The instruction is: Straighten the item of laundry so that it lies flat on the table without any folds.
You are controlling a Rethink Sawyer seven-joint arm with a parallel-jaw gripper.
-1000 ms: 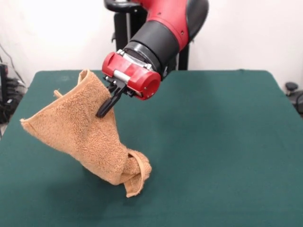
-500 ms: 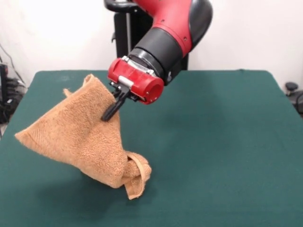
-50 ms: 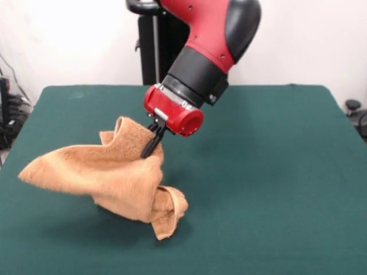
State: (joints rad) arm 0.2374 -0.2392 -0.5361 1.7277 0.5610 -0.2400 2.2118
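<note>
The item of laundry, an orange-tan terry towel, hangs rumpled from my gripper left of the table's middle. My gripper is shut on the towel's upper edge, its black fingers angled down and to the left from the red wrist. One corner sticks out to the left, above the table. The lower right end is bunched and folded, resting on the dark green table.
The red and black arm comes down from the top centre. Dark objects show beyond the table's left and right edges.
My gripper has moved right and down with the towel. The towel hangs lower and slacker, its upper part crumpling; the bunched end stays on the table.
</note>
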